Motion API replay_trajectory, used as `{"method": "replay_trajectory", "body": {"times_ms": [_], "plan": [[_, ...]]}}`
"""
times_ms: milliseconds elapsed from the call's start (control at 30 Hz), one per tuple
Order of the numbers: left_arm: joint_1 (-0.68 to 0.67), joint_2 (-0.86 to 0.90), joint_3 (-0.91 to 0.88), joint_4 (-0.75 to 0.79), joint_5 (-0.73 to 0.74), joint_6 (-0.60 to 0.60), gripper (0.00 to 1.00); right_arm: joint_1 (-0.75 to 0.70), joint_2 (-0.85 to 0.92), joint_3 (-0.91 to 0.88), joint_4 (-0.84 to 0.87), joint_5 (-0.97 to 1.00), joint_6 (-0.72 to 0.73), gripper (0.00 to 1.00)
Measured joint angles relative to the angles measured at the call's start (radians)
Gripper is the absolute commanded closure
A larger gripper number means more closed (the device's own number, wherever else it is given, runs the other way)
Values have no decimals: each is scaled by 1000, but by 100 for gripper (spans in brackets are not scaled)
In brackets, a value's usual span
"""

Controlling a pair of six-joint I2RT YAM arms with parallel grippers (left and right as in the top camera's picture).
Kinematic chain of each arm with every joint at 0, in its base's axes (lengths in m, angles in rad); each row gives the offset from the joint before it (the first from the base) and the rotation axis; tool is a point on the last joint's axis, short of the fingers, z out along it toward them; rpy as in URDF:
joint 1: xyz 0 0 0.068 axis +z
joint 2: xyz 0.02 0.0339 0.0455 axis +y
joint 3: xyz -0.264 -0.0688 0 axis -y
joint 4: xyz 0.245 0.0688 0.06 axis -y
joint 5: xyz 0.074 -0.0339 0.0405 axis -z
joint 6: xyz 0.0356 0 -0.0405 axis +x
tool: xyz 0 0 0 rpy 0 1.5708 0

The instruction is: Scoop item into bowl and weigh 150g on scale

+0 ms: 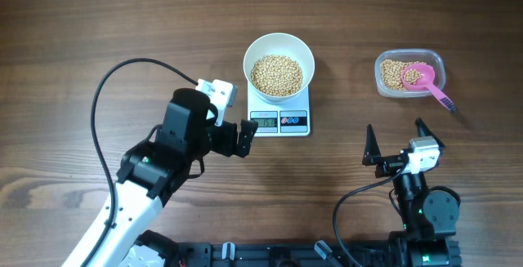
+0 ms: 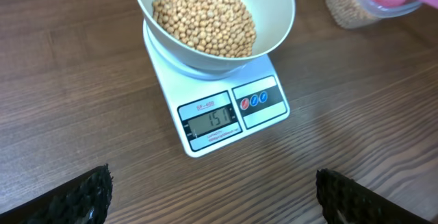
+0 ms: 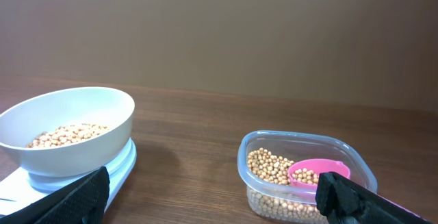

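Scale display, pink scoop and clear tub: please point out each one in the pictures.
scale display [image 2: 215,121]: left wrist view, middle of the grey screen.
pink scoop [image 1: 414,76]: overhead view, its round cup.
clear tub [image 3: 294,135]: right wrist view, its far rim.

**Wood, plastic and dry beans on a work table**

The table [image 1: 98,22] is brown wood with dark, streaky grain and a soft satin sheen. The bowl [image 2: 274,11] is smooth, white and faintly glossy; whether it is ceramic or plastic cannot be told. The beans [image 2: 204,15] in it look dry and matt. The scale [image 2: 168,73] is smooth white plastic with a glossy grey display. The tub [image 3: 294,134] is clear, shiny plastic, and the scoop [image 3: 318,171] is glossy pink plastic. On the left gripper [image 2: 212,200] and right gripper [image 3: 212,196], the fingers [image 2: 85,195] are matt black with a rough, knobbly texture.
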Motion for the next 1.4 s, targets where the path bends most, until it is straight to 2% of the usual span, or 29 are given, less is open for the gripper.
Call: {"method": "replay_trajectory", "body": {"times_ms": [200, 367, 633, 833, 1100, 1400], "plan": [[29, -131, -2, -66, -15, 0, 0, 0, 0, 0, 0, 0, 0, 0], [170, -267, -32, 3, -73, 0, 0, 0, 0, 0, 0, 0, 0, 0], [386, -449, -128, 63, -79, 0, 0, 0, 0, 0, 0, 0, 0, 0], [427, -603, -254, 141, -72, 0, 0, 0, 0, 0, 0, 0, 0, 0], [434, -851, -385, 150, -64, 0, 0, 0, 0, 0, 0, 0, 0, 0], [456, -893, -410, 162, -42, 27, 0, 0, 0, 0, 0, 0, 0, 0]]}}
